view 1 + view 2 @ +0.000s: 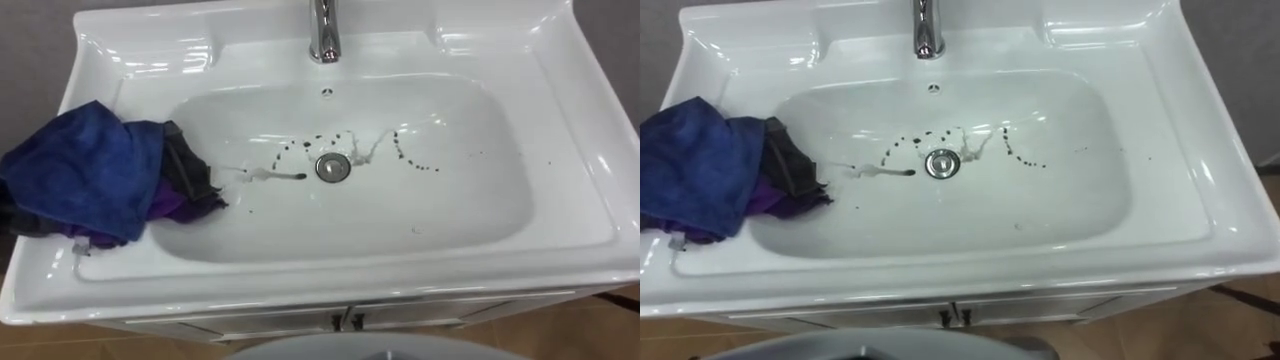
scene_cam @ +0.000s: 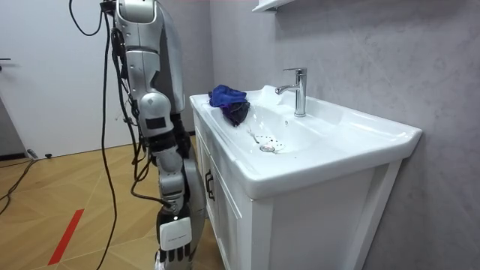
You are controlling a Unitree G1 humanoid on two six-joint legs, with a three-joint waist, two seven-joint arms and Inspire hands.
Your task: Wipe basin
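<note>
The white basin lies below me. Dark spots and a smeared streak ring the metal drain in its bowl. A crumpled blue cloth rests on the left rim, with a dark and purple fold hanging over the bowl's edge. In the room view the cloth sits at the basin's far corner. The robot stands at the basin's front, and its right hand hangs at its side, away from the cloth.
A chrome tap stands at the middle of the back rim. The basin sits on a white cabinet against a grey wall. A shelf juts out above. Red tape marks the wooden floor.
</note>
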